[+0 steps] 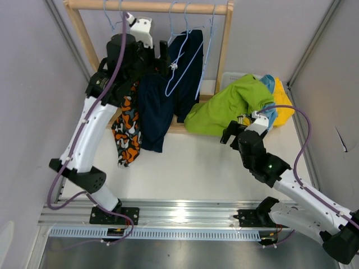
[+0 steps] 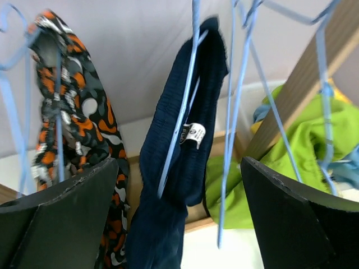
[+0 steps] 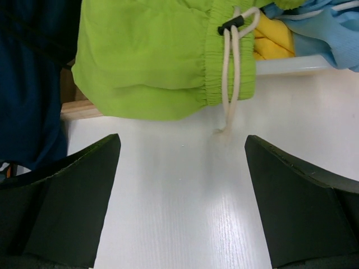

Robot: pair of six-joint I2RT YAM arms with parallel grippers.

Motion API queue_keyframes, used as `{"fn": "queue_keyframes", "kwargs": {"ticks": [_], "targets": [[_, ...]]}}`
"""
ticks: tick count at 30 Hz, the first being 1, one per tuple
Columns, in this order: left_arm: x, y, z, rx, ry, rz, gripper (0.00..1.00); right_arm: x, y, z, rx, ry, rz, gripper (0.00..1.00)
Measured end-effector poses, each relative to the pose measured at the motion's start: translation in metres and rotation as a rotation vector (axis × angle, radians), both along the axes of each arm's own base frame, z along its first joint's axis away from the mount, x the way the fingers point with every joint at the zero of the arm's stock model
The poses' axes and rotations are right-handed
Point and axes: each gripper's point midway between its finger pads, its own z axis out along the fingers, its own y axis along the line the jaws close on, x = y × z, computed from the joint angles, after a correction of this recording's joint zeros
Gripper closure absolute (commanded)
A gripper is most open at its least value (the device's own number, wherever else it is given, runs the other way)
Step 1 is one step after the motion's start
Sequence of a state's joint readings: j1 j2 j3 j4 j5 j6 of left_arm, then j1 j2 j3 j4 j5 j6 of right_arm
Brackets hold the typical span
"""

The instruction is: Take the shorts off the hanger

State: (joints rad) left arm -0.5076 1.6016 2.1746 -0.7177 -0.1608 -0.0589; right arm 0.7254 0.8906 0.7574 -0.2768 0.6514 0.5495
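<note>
- The wooden rack (image 1: 148, 7) stands at the far side of the table (image 1: 196, 168), with several light blue hangers (image 1: 182, 56) on its top bar.
- The navy shorts (image 2: 179, 140) are draped over one of these hangers near the middle of the rack and hang down toward its base.
- The patterned shorts (image 1: 128, 131), orange, black and white, hang from a hanger toward the rack's left end, just beside the navy pair.
- The lime green shorts (image 1: 221, 106) lie in a heap at the rack's right foot, and their white drawcord (image 3: 231, 84) trails onto the table.
- The yellow shorts (image 1: 283, 106) and the light blue shorts (image 1: 269, 84) are bunched just right of the rack, touching the lime green pair.
- The left gripper (image 2: 178, 168) is raised below the rack's top bar with its fingers spread wide. The navy shorts and their hanger sit in the gap, and neither finger grips them.
- The right gripper (image 3: 182, 140) is well above the table in front of the rack's right end. Its fingers are wide apart and empty, and it faces the lime green waistband.
</note>
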Motion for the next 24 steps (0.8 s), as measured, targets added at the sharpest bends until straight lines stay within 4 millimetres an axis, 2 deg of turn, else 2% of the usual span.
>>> {"fn": "queue_keyframes", "kwargs": {"ticks": [4, 8, 10, 11, 12, 14, 15, 24], "targets": [[0.030, -0.006, -0.032, 0.034, 0.071, 0.008, 0.05, -0.007, -0.008, -0.006, -0.010, 0.004, -0.011, 0.01], [0.042, -0.007, -0.048, 0.046, 0.108, 0.004, 0.12, -0.013, -0.015, -0.015, -0.028, 0.019, -0.018, 0.00], [0.044, -0.008, -0.049, 0.044, 0.111, 0.004, 0.25, -0.015, -0.017, -0.019, -0.039, 0.029, -0.020, 0.01], [0.044, -0.008, -0.049, 0.042, 0.112, 0.002, 0.35, -0.015, -0.018, -0.021, -0.041, 0.031, -0.020, 0.01], [0.044, -0.009, -0.049, 0.038, 0.112, 0.000, 0.56, -0.016, -0.018, -0.022, -0.045, 0.035, -0.021, 0.01], [0.045, -0.009, -0.046, 0.031, 0.104, -0.003, 0.80, -0.017, -0.019, -0.025, -0.050, 0.041, -0.021, 0.00], [0.045, -0.010, -0.046, 0.030, 0.101, -0.005, 0.99, -0.017, -0.020, -0.027, -0.052, 0.042, -0.021, 0.00], [0.048, -0.013, -0.046, 0.038, 0.110, -0.028, 1.00, -0.020, -0.023, -0.030, -0.052, 0.043, -0.021, 0.01]]}}
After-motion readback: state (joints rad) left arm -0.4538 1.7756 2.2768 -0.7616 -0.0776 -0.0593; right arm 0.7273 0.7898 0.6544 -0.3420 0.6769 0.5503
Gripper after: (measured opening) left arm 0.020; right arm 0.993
